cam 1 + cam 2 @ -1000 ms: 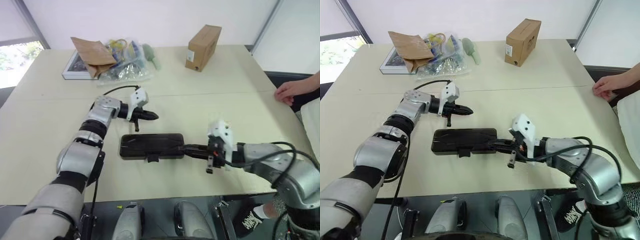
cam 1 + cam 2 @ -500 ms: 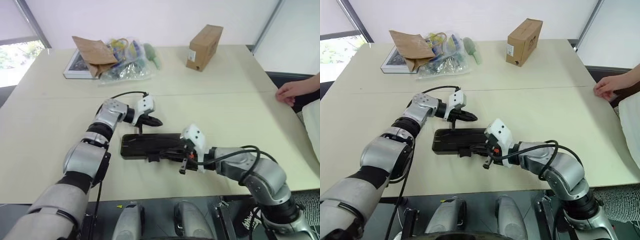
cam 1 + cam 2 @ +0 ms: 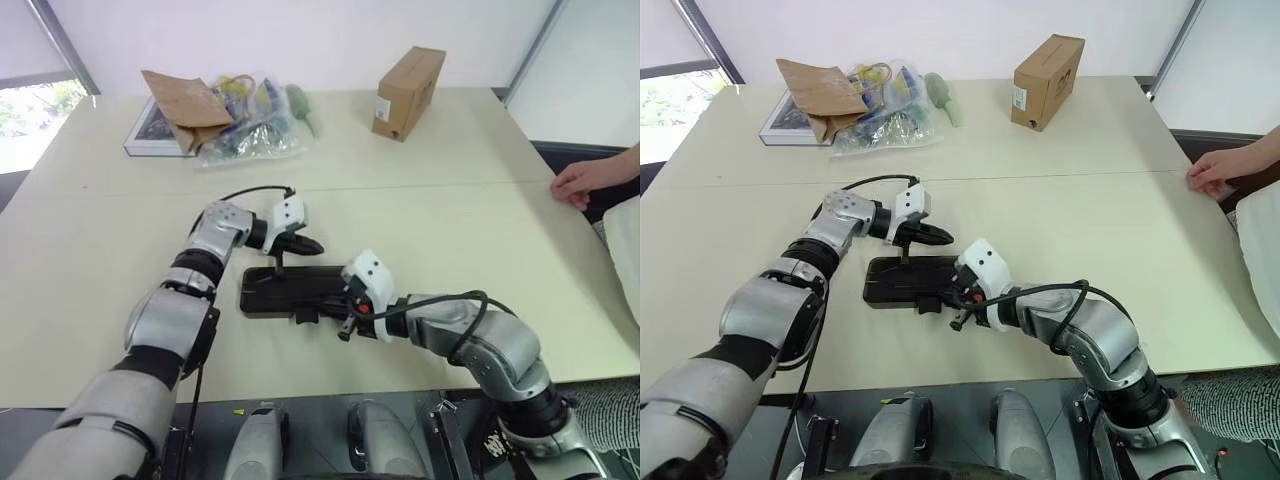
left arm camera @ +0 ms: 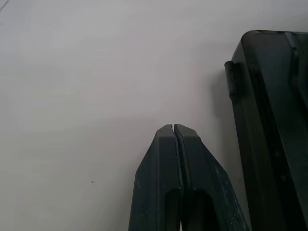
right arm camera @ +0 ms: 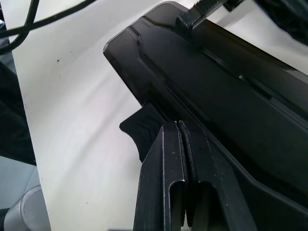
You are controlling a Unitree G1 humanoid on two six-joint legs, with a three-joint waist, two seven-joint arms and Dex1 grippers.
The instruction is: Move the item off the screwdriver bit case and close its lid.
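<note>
- I find the case [image 3: 292, 291] lying flat and closed near the table's front edge, long axis running left to right, its latch [image 5: 141, 131] on the near long edge.
- The table [image 3: 450, 230] is pale beige; a box [image 3: 407, 94], a bag [image 3: 186, 110] and a person's hand [image 3: 585, 183] sit farther off.
- Left gripper [image 3: 312, 245] is just behind the case's far edge, jaws pressed together.
- Right gripper [image 5: 179, 126] is over the near edge beside the latch, jaws likewise together.
</note>
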